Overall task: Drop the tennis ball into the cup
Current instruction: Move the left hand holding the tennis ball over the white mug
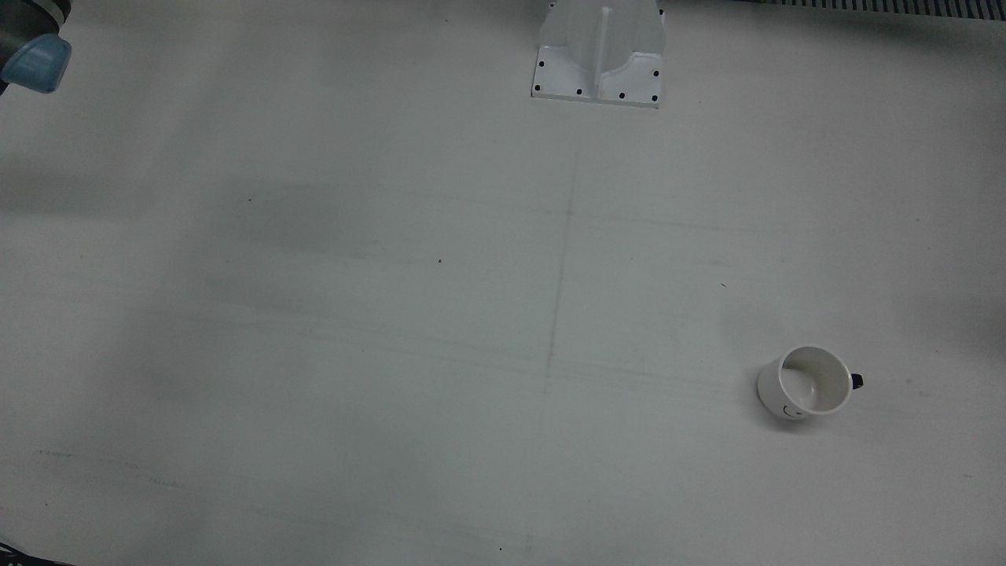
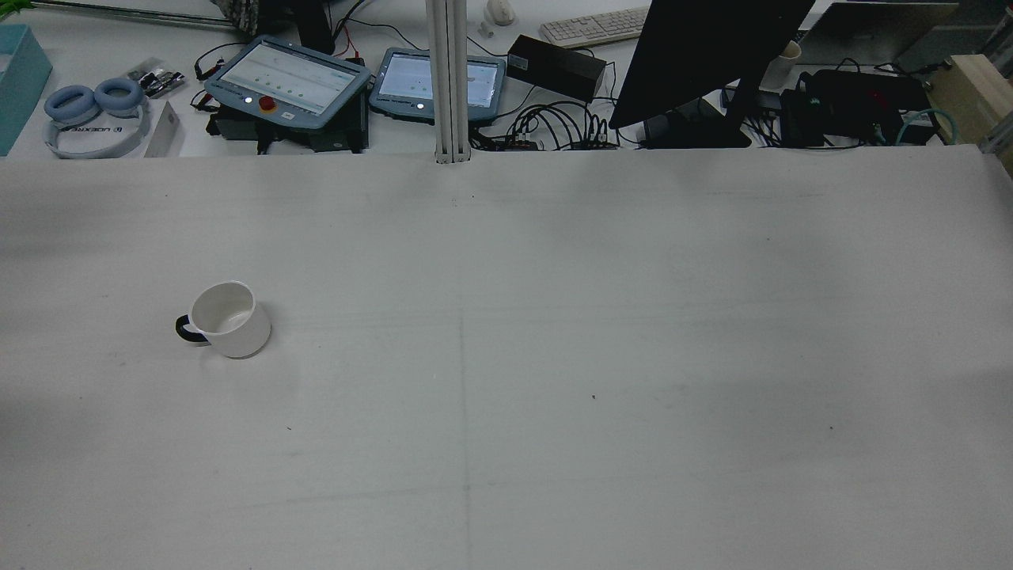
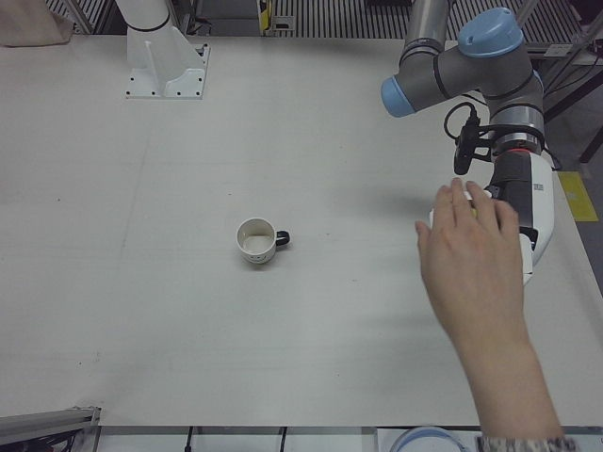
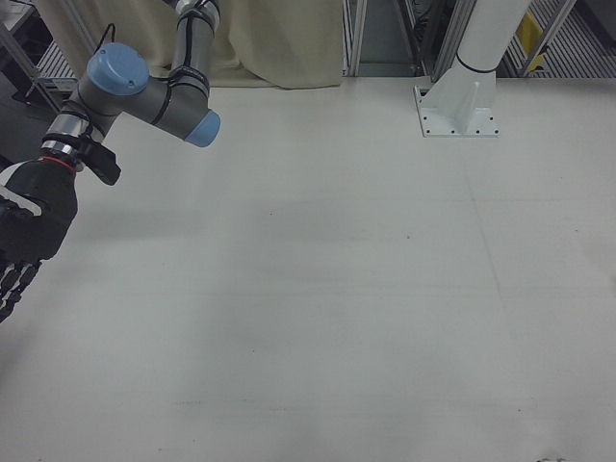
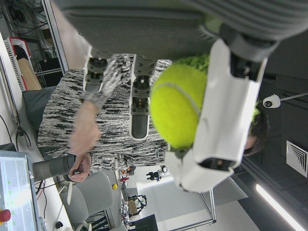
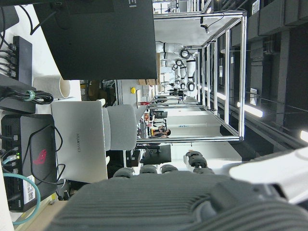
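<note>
A white cup (image 1: 805,383) with a dark handle stands upright and empty on the table's left-arm half; it also shows in the rear view (image 2: 225,319) and the left-front view (image 3: 256,240). My left hand (image 3: 524,212) hovers above the table well to the side of the cup. In the left hand view the yellow-green tennis ball (image 5: 177,107) sits against its palm with the white thumb (image 5: 221,115) across it. A person's hand (image 3: 471,259) lies over my left hand. My right hand (image 4: 27,236) hangs off the table's far side, fingers loose and empty.
A white arm pedestal (image 1: 601,55) is bolted at the table's robot side. Beyond the far edge, a desk holds tablets (image 2: 289,79), a monitor (image 2: 704,55) and cables. A person in a patterned top (image 5: 82,125) stands close by.
</note>
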`<state>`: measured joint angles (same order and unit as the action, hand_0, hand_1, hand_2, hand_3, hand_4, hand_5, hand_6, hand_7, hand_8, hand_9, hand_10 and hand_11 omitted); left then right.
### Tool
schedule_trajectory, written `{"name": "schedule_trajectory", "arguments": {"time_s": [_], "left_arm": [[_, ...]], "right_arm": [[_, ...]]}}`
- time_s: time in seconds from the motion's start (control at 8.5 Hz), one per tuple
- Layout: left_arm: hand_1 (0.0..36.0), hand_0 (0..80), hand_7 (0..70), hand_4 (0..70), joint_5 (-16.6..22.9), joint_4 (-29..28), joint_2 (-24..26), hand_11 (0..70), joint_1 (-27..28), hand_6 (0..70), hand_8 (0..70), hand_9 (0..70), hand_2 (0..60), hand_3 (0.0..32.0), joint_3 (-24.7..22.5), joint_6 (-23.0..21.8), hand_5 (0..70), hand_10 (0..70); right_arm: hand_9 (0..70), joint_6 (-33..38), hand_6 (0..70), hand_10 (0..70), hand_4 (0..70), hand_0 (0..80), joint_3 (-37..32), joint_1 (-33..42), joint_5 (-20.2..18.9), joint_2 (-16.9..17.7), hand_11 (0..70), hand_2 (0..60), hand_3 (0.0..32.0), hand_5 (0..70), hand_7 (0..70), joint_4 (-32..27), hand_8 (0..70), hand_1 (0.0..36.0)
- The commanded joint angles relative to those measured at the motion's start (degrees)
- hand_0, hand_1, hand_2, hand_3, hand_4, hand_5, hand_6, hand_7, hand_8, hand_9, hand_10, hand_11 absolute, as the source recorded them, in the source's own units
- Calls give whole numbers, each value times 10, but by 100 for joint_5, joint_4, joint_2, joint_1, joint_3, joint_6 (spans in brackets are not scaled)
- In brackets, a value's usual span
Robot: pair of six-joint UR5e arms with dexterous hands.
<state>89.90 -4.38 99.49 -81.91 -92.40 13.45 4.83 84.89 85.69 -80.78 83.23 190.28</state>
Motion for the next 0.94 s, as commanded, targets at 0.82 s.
{"name": "schedule_trajectory", "arguments": {"time_s": [0.82], "left_arm": [[360, 800, 545, 8, -128, 290, 53, 167, 2613, 698, 360, 320, 488, 250, -1034, 306, 292, 87]], "right_arm": [[0, 9, 0, 0, 0, 0, -16, 0, 1, 0, 0, 0, 0, 0, 0, 0, 0, 0]]}}
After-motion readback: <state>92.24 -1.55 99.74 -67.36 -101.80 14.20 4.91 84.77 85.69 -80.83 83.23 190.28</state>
